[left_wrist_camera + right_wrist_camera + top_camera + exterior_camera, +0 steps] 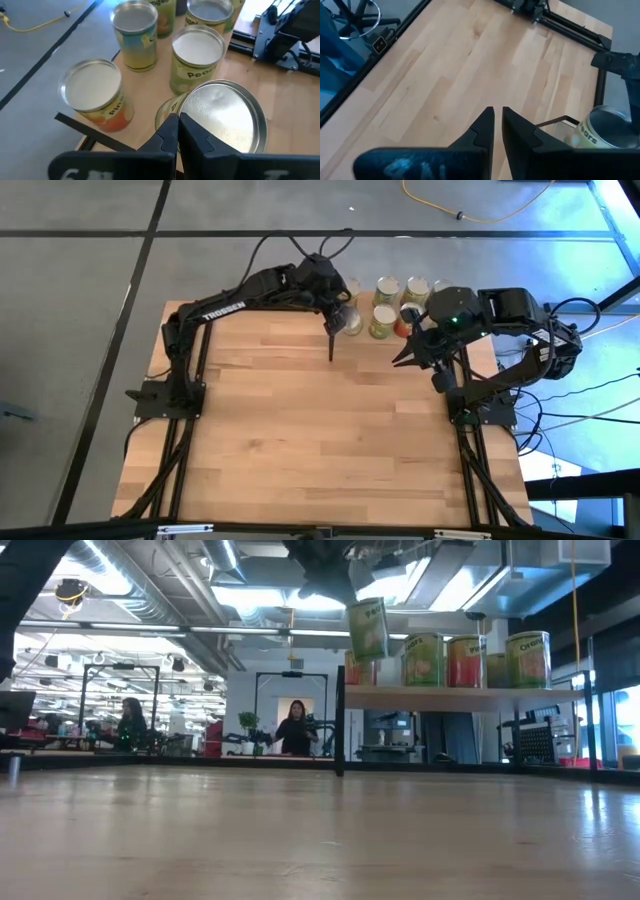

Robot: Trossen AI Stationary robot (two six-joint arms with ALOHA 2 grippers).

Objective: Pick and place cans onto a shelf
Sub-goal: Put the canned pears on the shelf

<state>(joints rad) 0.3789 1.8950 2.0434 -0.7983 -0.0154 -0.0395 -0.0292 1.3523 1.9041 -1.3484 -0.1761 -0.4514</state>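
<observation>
A: Item, left gripper (345,318): upper centre of the high view, jaws pinched on a can (368,630), hanging tilted above the shelf (460,695).

B: Level it, lower slowly, avoid neighbours.

A: Right gripper (412,356): idling, jaws nearly touching, gripping nothing.

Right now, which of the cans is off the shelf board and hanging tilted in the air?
The green-labelled can at the shelf's left end: it hangs tilted under the left claw, clear of the board. The other cans stand upright on the shelf.
</observation>
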